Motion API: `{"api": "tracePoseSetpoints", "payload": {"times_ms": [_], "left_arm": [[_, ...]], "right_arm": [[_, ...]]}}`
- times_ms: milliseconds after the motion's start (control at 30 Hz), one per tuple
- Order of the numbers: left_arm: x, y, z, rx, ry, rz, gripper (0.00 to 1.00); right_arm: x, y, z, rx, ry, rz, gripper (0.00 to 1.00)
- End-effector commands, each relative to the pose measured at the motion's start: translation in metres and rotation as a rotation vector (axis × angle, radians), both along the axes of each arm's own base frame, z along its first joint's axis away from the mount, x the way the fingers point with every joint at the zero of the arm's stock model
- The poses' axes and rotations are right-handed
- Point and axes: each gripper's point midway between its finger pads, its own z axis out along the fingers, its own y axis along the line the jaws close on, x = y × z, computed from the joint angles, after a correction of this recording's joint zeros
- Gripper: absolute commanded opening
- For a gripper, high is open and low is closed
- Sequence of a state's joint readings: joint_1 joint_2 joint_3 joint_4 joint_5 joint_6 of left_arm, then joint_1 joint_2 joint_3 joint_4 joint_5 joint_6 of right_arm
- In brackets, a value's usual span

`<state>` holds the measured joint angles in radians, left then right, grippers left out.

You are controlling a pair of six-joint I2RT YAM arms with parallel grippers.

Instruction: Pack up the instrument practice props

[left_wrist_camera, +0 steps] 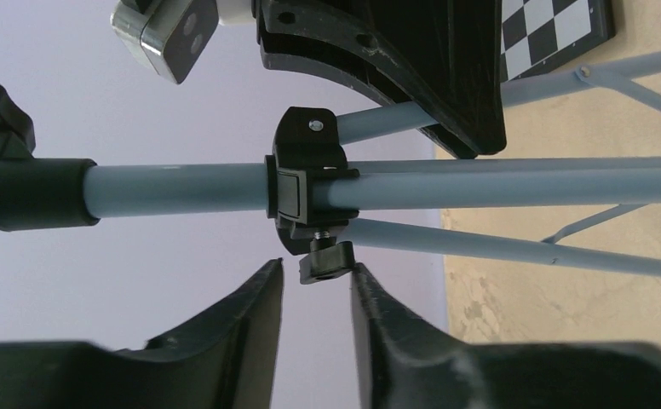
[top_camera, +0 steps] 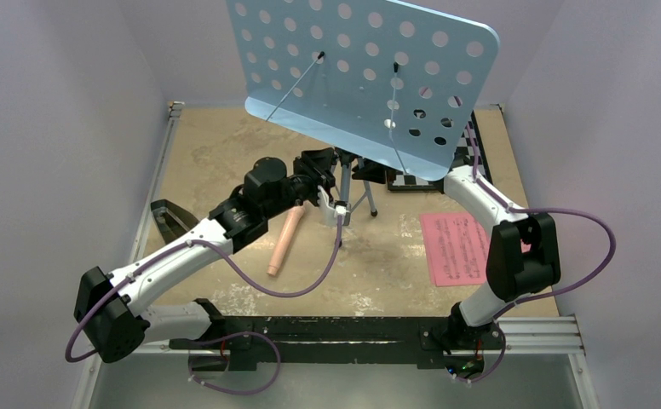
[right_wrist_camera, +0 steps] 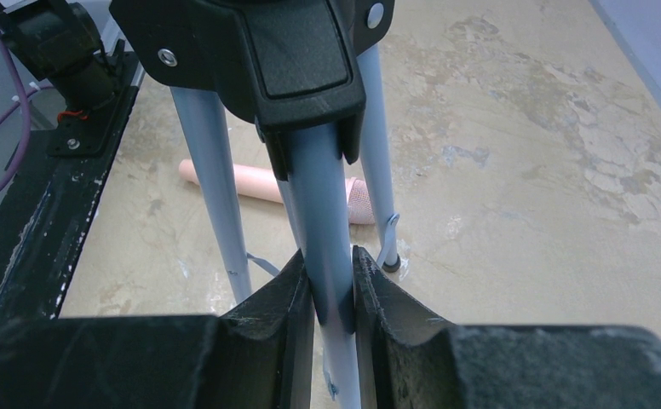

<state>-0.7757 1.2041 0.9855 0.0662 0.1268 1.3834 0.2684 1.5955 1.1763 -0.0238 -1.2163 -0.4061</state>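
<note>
The light-blue perforated music stand (top_camera: 361, 77) stands on its tripod (top_camera: 350, 183) at the table's middle back. My left gripper (left_wrist_camera: 317, 271) is open, its fingertips on either side of the small black knob (left_wrist_camera: 325, 260) on the pole's clamp collar (left_wrist_camera: 306, 183). My right gripper (right_wrist_camera: 331, 285) is shut on a light-blue tube of the stand (right_wrist_camera: 323, 196) just below the black tripod hub (right_wrist_camera: 259, 51); its fingers show below the desk's edge in the top view. The peach-pink recorder (top_camera: 284, 243) lies on the table by the tripod. The pink sheet-music pages (top_camera: 453, 247) lie at the right. The small black metronome (top_camera: 171, 223) sits at the left edge.
The black-and-white chessboard (top_camera: 474, 141) lies at the back right, partly behind the stand's desk, and shows in the left wrist view (left_wrist_camera: 557, 25). The right arm (top_camera: 480, 200) reaches under the desk. A black rail (top_camera: 344, 332) runs along the near edge. Walls enclose three sides.
</note>
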Motion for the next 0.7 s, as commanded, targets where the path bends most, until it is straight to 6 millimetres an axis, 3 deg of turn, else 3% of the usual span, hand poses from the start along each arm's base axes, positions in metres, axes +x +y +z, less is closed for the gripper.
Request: {"api": "tracePoseSetpoints", "payload": {"times_ms": [0, 233, 400, 533, 667], "left_arm": [[0.002, -0.004, 0.024, -0.055, -0.004, 0.003, 0.26], [-0.005, 0.003, 0.013, -0.201, 0.333, 0.096, 0.07], [-0.039, -0.005, -0.001, -0.341, 0.76, 0.059, 0.03], [-0.067, -0.014, -0.011, -0.434, 1.074, 0.01, 0.11], [-0.064, -0.01, -0.015, -0.513, 1.168, 0.076, 0.28]], "right_arm": [[0.001, -0.003, -0.013, -0.05, 0.091, -0.052, 0.0], [0.001, -0.003, -0.015, -0.054, 0.091, -0.049, 0.0], [0.002, -0.003, -0.014, -0.056, 0.086, -0.05, 0.0], [0.002, -0.004, -0.015, -0.058, 0.089, -0.051, 0.0], [0.002, -0.004, -0.015, -0.06, 0.087, -0.051, 0.0]]}}
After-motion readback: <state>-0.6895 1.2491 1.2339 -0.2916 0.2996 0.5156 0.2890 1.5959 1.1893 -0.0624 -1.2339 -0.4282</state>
